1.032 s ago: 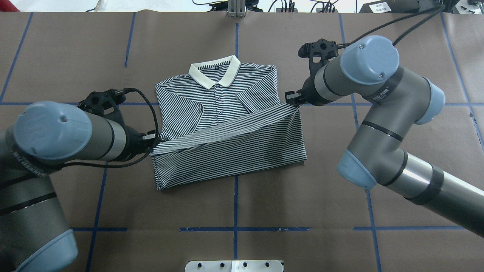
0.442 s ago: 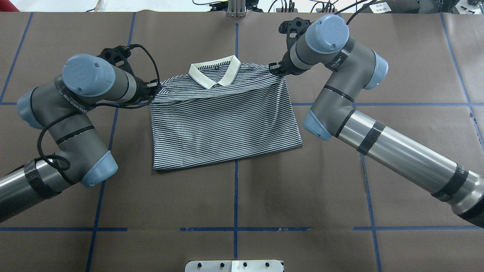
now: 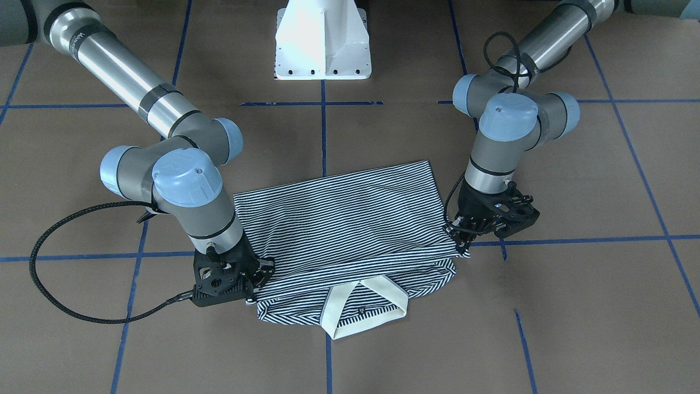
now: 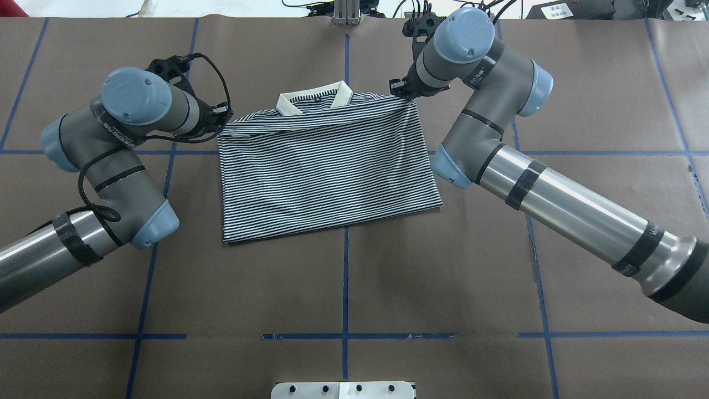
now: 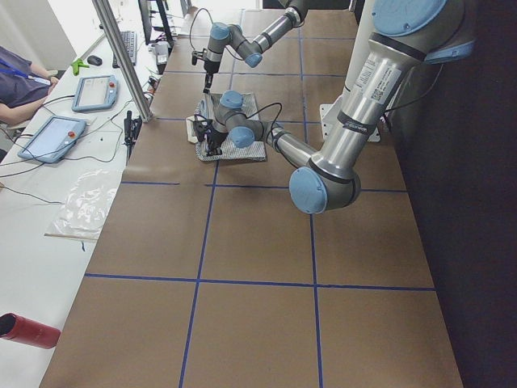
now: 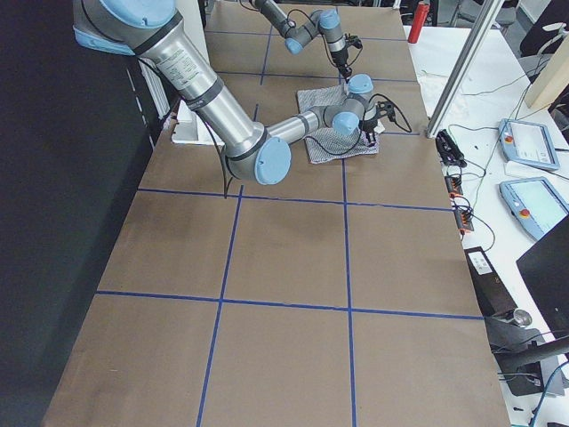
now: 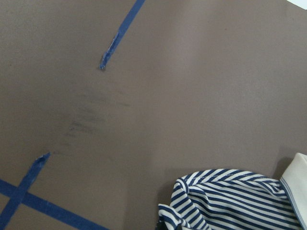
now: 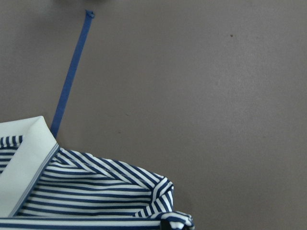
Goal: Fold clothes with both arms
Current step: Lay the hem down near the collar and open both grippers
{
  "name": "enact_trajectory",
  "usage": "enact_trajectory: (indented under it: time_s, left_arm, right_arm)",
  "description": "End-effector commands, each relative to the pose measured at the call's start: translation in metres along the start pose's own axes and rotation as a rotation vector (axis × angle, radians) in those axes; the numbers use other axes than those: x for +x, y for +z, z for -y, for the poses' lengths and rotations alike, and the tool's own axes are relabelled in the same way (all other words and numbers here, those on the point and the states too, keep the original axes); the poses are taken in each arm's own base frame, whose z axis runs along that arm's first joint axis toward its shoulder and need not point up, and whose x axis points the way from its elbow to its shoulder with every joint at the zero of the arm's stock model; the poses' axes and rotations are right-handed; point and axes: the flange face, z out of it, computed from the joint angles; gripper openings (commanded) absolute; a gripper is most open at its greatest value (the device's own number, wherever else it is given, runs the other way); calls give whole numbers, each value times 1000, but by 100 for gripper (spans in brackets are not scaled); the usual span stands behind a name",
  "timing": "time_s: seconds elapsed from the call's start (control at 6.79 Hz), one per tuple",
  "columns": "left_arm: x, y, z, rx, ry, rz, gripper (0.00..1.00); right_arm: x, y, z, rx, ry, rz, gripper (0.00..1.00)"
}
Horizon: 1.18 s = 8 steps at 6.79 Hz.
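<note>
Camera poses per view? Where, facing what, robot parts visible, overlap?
Front-facing: across table, faces robot, down on polo shirt; left arm, right arm, pedestal.
Overhead: behind robot, forward-down; arms, left end effector, right end effector.
Exterior left: table end; left arm near.
Exterior right: opposite end; right arm near.
Left wrist: down at shirt corner; no arm visible.
Right wrist: down at collar; no arm visible.
Shared: all show the shirt.

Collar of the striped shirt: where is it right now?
In the overhead view the collar peeks out at the far edge of the shirt, by the blue tape line, between the left gripper and the right gripper.
</note>
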Motion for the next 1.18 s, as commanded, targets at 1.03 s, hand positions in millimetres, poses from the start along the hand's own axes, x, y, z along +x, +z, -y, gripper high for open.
enact_trajectory:
  time_s: [1.03]
  left_arm:
    - [10, 2, 12, 12, 5, -8, 0]
  right_arm:
    - [-10, 5, 25, 38, 7, -13, 0]
